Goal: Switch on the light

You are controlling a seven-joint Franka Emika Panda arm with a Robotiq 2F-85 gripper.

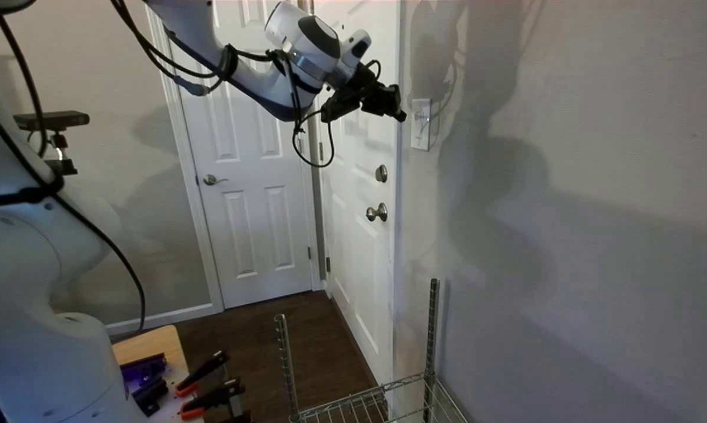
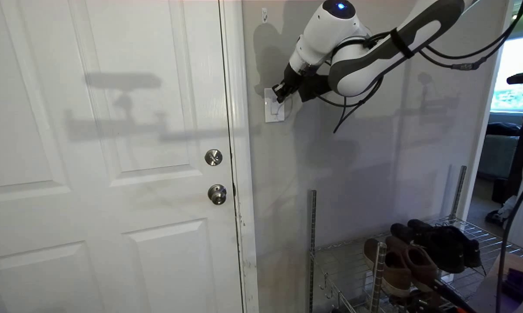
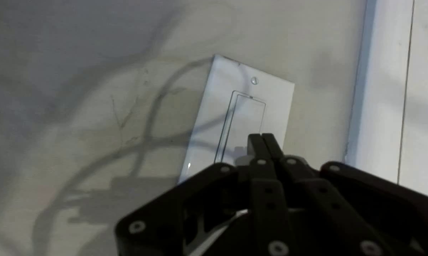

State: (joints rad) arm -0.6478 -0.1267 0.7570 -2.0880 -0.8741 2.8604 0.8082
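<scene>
Indoors, a robot claw [image 3: 261,136], its fingertips [image 3: 255,145] pressed together around nothing, hovers just off a white light switch [image 3: 235,121] (on the wall [image 1: 565,205] beside a door [image 2: 109,156]).

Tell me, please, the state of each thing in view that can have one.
Pincer: shut, holding nothing.
Light switch: on or off, cannot tell.
Round-knob door: shut.
Deadbolt: locked or not, cannot tell.
Lever-handle door: shut.
Arm's status light: lit blue.
Brown shoes: upright.
</scene>
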